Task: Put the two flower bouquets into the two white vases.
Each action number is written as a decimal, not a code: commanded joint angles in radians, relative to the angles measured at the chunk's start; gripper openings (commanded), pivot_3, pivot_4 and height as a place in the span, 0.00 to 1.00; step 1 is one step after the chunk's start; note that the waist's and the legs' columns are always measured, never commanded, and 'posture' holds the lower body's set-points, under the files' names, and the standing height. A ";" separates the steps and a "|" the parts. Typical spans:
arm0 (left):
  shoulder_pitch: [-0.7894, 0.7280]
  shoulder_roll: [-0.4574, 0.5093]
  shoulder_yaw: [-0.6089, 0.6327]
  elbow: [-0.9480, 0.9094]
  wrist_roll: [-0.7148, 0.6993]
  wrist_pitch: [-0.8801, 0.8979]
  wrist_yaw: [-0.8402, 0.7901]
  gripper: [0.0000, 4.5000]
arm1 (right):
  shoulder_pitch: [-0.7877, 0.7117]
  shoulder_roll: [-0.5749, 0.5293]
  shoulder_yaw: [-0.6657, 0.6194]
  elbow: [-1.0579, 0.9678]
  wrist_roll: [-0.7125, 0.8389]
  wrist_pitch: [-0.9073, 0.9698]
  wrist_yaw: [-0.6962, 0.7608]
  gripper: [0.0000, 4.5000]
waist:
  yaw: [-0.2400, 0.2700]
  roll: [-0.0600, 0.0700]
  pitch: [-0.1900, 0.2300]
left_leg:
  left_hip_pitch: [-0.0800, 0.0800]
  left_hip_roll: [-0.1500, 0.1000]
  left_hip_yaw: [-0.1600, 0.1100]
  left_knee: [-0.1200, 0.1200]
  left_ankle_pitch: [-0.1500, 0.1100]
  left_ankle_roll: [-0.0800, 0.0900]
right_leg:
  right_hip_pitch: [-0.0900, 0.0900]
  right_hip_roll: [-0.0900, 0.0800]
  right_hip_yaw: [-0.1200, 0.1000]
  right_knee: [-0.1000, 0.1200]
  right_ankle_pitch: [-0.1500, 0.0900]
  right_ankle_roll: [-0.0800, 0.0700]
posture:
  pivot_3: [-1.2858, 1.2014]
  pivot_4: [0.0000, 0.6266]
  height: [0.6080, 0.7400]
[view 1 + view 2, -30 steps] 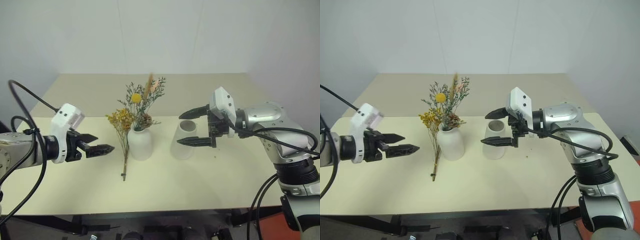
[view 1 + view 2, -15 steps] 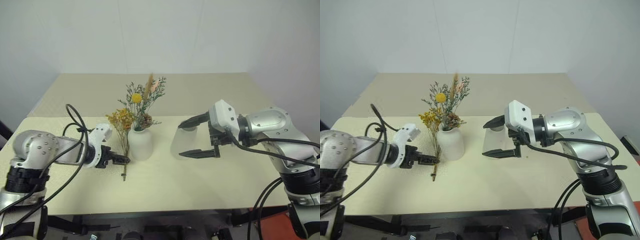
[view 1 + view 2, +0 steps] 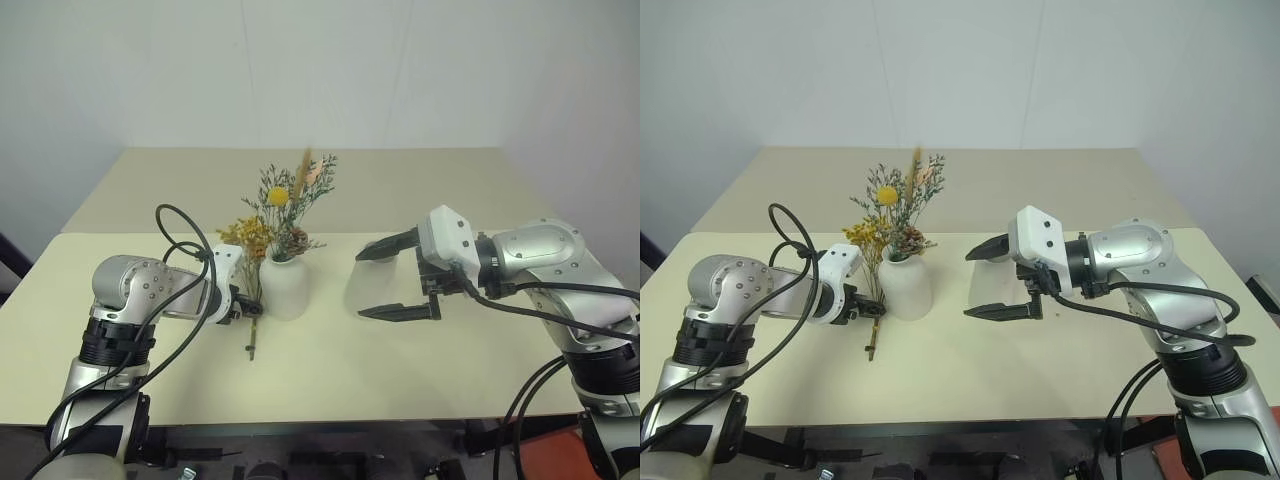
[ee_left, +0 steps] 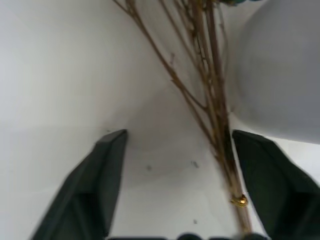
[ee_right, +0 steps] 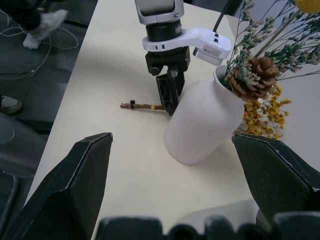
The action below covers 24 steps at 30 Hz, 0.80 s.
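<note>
A rounded white vase (image 3: 283, 288) stands mid-table and holds the small dried bouquet (image 3: 285, 205) with a yellow ball and pink plume. The yellow-blossom bouquet (image 3: 245, 238) lies on the table, leaning against that vase, its stems (image 4: 215, 110) running toward the front edge. My left gripper (image 3: 245, 308) is down at those stems, open, and they pass between its fingers (image 4: 270, 180) close to one of them. The tapered white vase (image 3: 368, 285) stands empty to the right. My right gripper (image 3: 360, 284) is open, one finger above the vase's mouth and one low in front.
The cream table (image 3: 420, 370) has bare room in front of and behind the vases. Black cables (image 3: 180, 240) loop off the left arm. In the right wrist view, dark floor with cables and a shoe (image 5: 42, 22) lies past the table's edge.
My left arm swung down and inward from the table's left side to the lying bouquet's stems, and its fingers narrowed. My right gripper shifted slightly beside the tapered vase.
</note>
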 commanded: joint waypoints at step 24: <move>0.097 0.121 0.118 -0.103 -0.215 0.006 0.262 0.01 | 0.018 -0.021 -0.040 -0.023 0.019 0.000 -0.008 1.00 | -0.003 0.000 0.000 | -0.001 0.000 0.000 0.000 0.000 0.000 | -0.001 0.000 0.001 0.000 0.000 0.000 | 0.52 0.24 1.00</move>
